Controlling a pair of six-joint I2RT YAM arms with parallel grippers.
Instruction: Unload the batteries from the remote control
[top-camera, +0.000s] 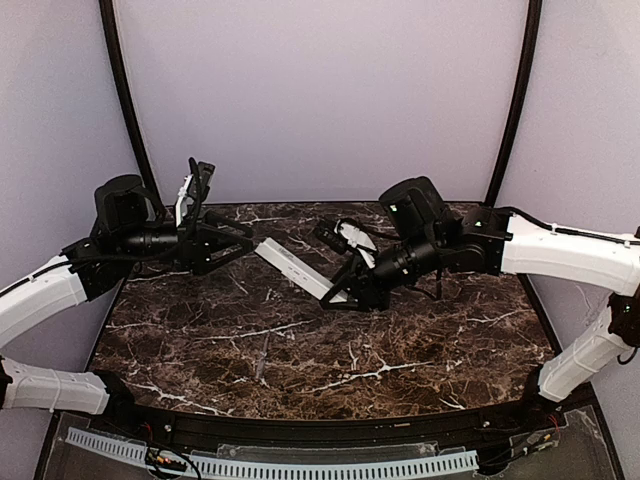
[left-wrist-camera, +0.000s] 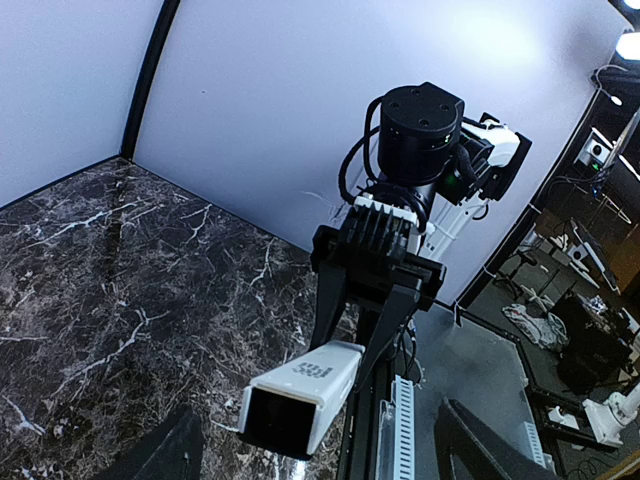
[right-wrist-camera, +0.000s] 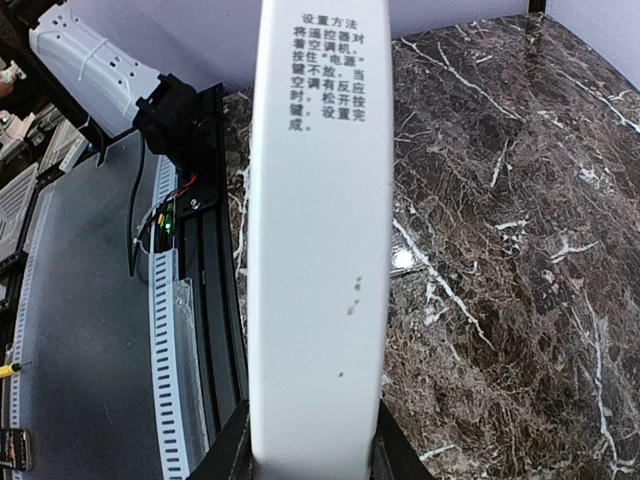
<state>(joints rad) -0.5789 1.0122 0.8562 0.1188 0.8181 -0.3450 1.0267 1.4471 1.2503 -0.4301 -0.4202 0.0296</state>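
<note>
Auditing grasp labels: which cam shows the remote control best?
Top external: the whole remote control shows end to end, slanted, with the right end effector clamped on one end. Right wrist shows only its printed face, ends cropped. Left wrist shows one end head-on, with a dark opening.

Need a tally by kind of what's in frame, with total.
remote control: 1
tools: 2 (left tool open, right tool shut on the remote control)
marble table: 1
Total: 4
</note>
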